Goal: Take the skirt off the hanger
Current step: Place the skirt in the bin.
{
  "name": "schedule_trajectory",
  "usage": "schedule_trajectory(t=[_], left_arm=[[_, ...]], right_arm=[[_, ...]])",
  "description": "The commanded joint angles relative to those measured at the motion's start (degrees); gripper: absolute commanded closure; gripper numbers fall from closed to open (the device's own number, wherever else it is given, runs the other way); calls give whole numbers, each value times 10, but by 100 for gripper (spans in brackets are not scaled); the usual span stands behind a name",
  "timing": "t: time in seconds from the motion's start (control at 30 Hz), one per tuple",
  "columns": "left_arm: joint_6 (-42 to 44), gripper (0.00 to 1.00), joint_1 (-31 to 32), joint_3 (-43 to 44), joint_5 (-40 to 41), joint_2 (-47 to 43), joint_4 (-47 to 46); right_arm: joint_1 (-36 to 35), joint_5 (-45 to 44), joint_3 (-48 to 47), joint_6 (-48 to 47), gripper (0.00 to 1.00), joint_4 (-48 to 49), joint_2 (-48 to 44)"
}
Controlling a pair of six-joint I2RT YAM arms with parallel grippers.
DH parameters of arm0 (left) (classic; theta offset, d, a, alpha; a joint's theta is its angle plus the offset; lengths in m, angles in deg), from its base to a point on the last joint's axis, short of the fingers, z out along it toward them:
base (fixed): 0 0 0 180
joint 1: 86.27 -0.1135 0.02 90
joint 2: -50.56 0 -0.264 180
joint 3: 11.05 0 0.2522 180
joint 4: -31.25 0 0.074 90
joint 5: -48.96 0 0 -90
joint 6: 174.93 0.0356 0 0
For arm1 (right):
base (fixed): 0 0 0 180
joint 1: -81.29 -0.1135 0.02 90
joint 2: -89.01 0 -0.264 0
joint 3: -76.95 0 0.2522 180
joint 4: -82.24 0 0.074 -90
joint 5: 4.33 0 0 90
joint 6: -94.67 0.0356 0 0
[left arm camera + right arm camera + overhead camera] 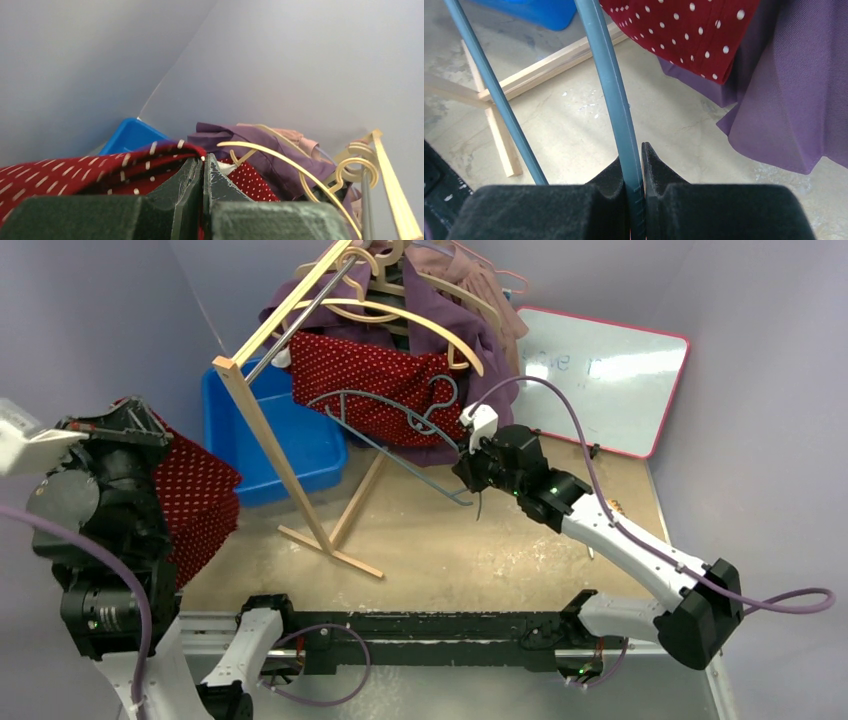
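Two grippers and their surroundings, listed left to right across the overhead view.

1. Left gripper (203,175): it is standing raised at the far left, its fingers pressed fully together and pinching a fold of the red polka-dot skirt (195,505). The cloth is draping down from the jaws beside the arm. Judged purpose: it is carrying the fabric, already off the hanger, away from the rack to put it down.

2. Blue bin (255,430): it is sitting behind the rack's near post.

3. Wooden clothes rack (275,455): it is standing mid-table, carrying cream hangers (420,325) and a purple garment (794,100). More red dotted cloth (370,375) is lying by the rail's near end. The bin is showing between the two red patches, so they are separate pieces.

4. Grey-blue hanger (611,90): it is hanging tilted in front of that red cloth, with its long thin bar slanting down toward the right arm.

5. Right gripper (638,155): its fingers are standing almost closed, clamping the hanger's thin bar between the pads. Judged purpose: it is just holding the emptied hanger while the other arm is carrying the fabric away.

6. Whiteboard (600,380): it is lying at the far right, well apart from the work.
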Motion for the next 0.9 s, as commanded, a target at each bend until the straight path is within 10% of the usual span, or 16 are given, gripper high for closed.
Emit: schedule_trajectory(t=[0.0, 0.33, 0.87], left_arm=[[13, 100, -2, -41, -60, 43, -40], [29, 100, -2, -116, -77, 144, -117], [41, 100, -2, 68, 6, 289, -163]], right_arm=[[2, 54, -13, -18, 100, 30, -59], [2, 161, 35, -18, 100, 31, -175], [2, 119, 24, -12, 100, -9, -202]])
